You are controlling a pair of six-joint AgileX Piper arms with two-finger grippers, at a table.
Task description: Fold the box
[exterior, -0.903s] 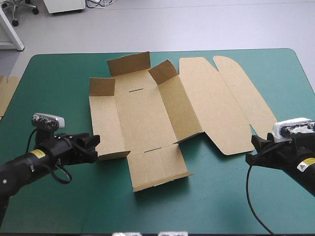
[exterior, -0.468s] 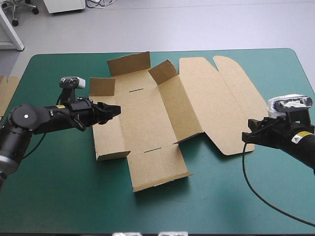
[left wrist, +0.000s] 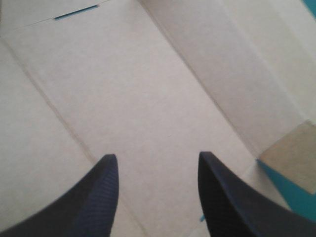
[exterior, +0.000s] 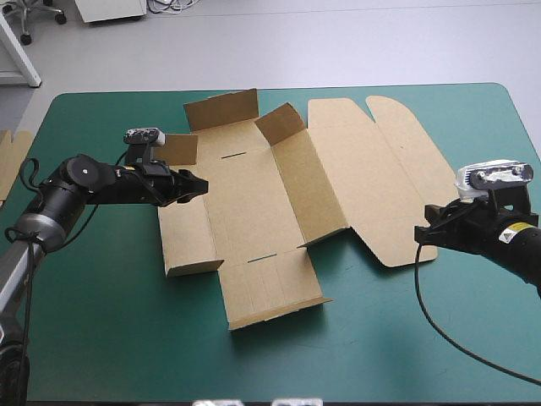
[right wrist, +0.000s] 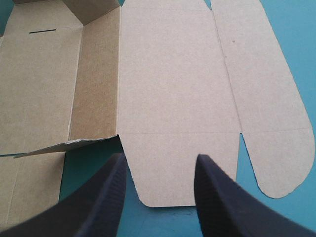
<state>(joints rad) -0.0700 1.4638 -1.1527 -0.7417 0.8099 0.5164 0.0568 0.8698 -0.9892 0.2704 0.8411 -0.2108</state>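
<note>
Left claw: I see the left gripper (left wrist: 158, 155) spread wide. Its two black fingers (left wrist: 98, 197) stand well apart, with only bare board between them and nothing pinched.
Left claw place: it hangs over the left part of the box (exterior: 254, 199), about at the crease between the left side panel (exterior: 182, 224) and the base panel (exterior: 245, 203). I cannot tell if the tips touch the board.
Ahead of left claw: a narrow slot (left wrist: 76, 12) is cut in the board beyond the fingers.
Right claw: the right gripper (right wrist: 160, 156) is also spread, its fingers (right wrist: 106, 197) apart and holding nothing.
Right claw place: it is at the near right edge of the lid panel (exterior: 363, 178), with the tips about at the rim of the board. I cannot tell if they touch it.
Box: it is a cut brown sheet lying open in the middle of the table, toward the far edge.
Raised parts: three far flaps (exterior: 221, 108) stand up at the far side. The right wall (exterior: 308, 190), between base and lid, stands up as well.
Flat parts: the lid panel lies flat on the right. A rounded flap (exterior: 418, 161) lies flat beyond it. The near flap (exterior: 275, 292) points toward me, its near edge slightly lifted.
Table: the teal-green cover (exterior: 101, 338) shows all around the sheet.
Left edge: a strip of more board (exterior: 10, 161) shows there, well apart from the box.
</note>
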